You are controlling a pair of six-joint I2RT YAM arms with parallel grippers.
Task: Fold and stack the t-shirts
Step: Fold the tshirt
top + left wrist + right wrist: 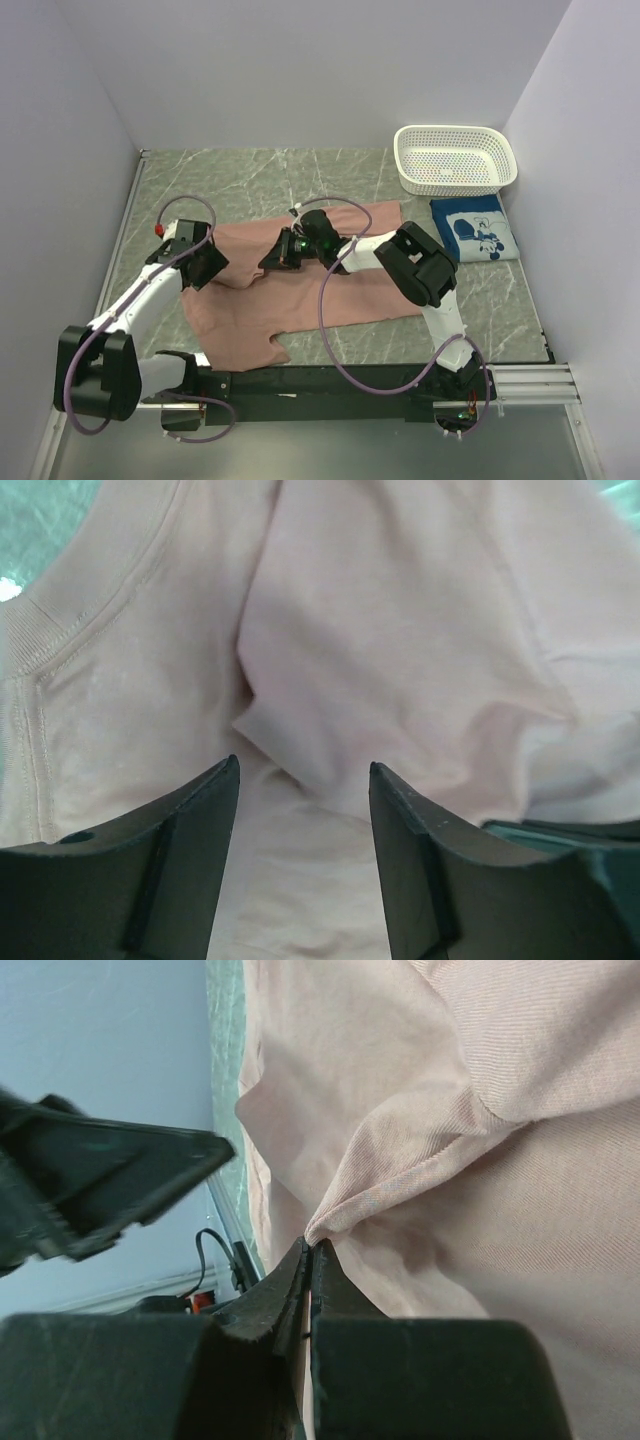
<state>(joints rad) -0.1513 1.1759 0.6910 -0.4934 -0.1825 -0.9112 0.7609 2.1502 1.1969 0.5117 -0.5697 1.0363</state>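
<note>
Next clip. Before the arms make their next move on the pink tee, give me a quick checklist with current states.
1. Right pincer shut on a fold of the pink t-shirt: ok.
2. Left pincer open over pink cloth, gripping nothing: ok.
3. Pink t-shirt folded: not ok, lies spread and rumpled.
4. Blue t-shirt folded, beside the basket: ok.
5. Shirts stacked: not ok, they lie apart.

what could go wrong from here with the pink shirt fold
The right fingers pinch only a thin ridge of the dusty-pink cloth t-shirt at their tips; it may slip out on a pull. The left fingers stand open, holding nothing, so a one-sided pull would likely drag and bunch the shirt.
</note>
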